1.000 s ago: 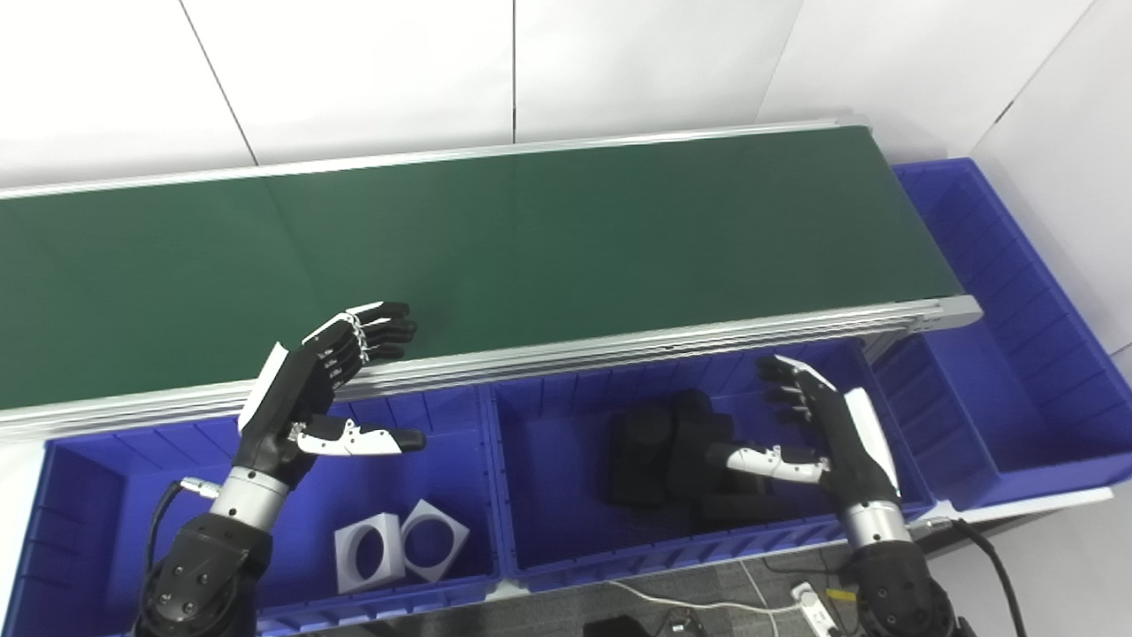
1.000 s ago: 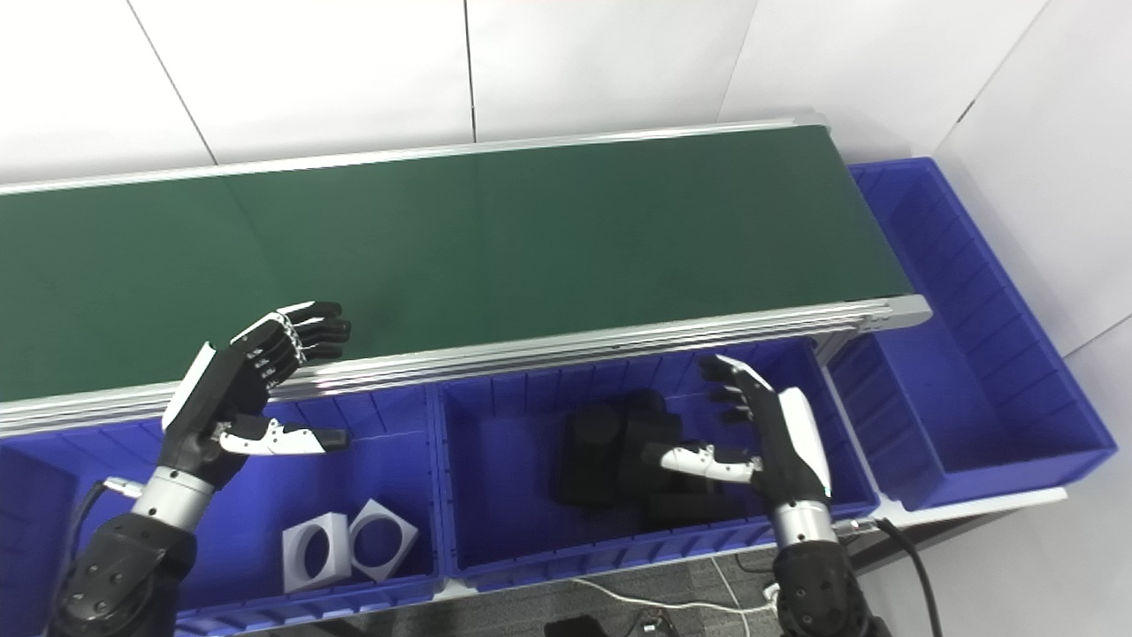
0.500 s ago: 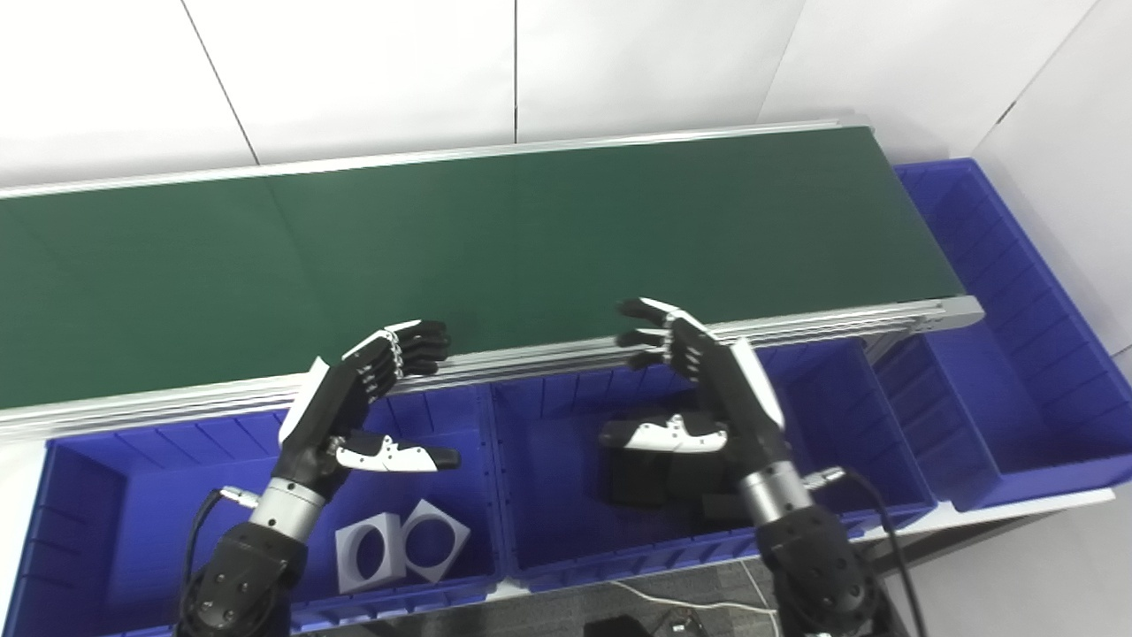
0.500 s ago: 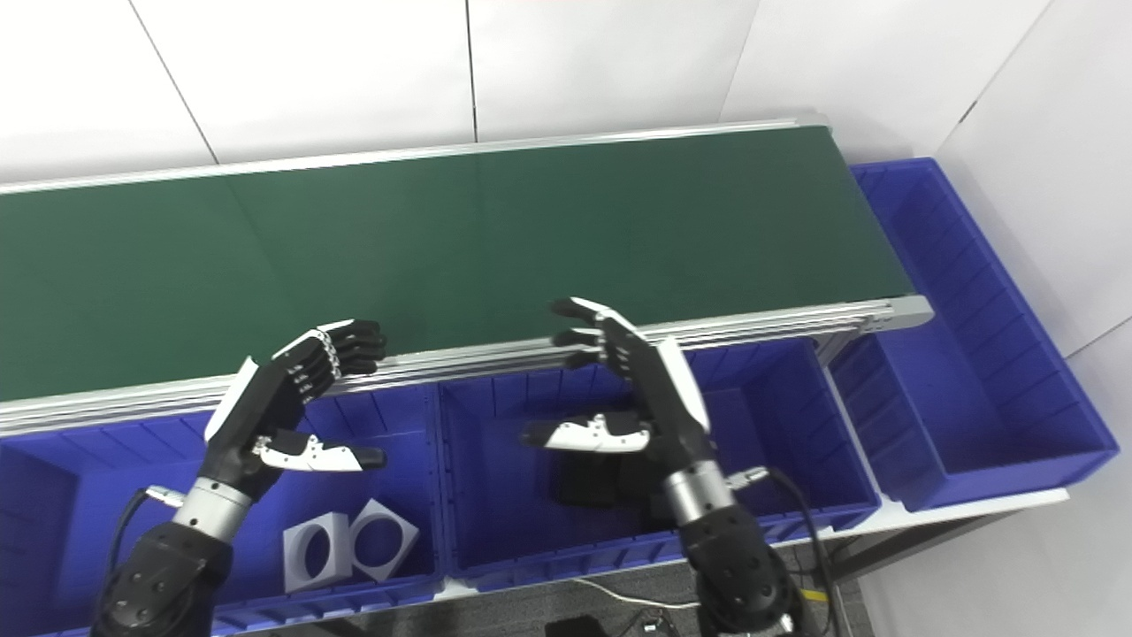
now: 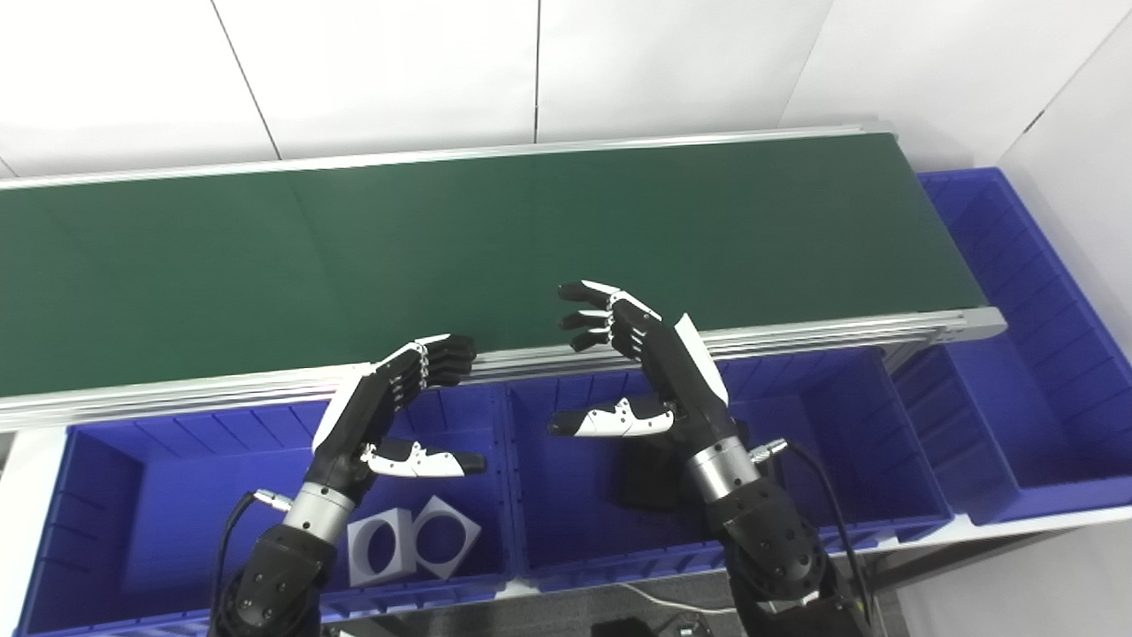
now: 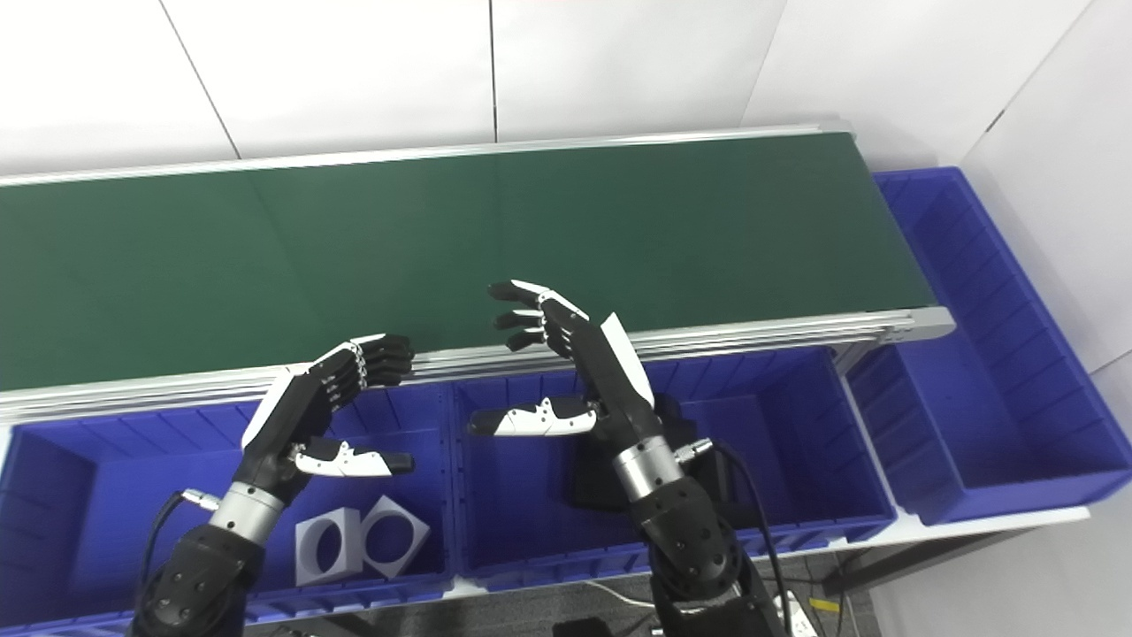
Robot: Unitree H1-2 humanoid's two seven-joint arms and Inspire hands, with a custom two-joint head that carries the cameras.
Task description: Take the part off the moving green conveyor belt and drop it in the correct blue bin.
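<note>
The green conveyor belt [image 5: 495, 239] runs the width of the view between aluminium side rails and carries no part anywhere along its visible length. Along its near rail stand blue bins: the left bin [image 5: 106, 495] holds two white square blocks with round holes [image 5: 411, 548], lying side by side near its front right corner; the middle bin [image 5: 831, 416] holds black parts [image 5: 646, 482], largely hidden behind the right wrist, so their shape cannot be told. A third blue bin [image 5: 1052, 372] stands at the belt's right end, running away from the camera, with nothing seen inside. The left hand [image 5: 385, 416] hangs over the back of the left bin with its fingers close together and lightly curled, their tips at the belt's near rail, the thumb pointing right; it holds nothing. The right hand [image 5: 650, 372] is raised over the back of the middle bin, fingers spread, their tips over the belt's near edge and the thumb pointing left; it too is empty. Behind the belt are white wall panels with dark seams. Below the bins' front edge is dark grey floor with a white cable [image 5: 654, 593]. No writing can be read.
</note>
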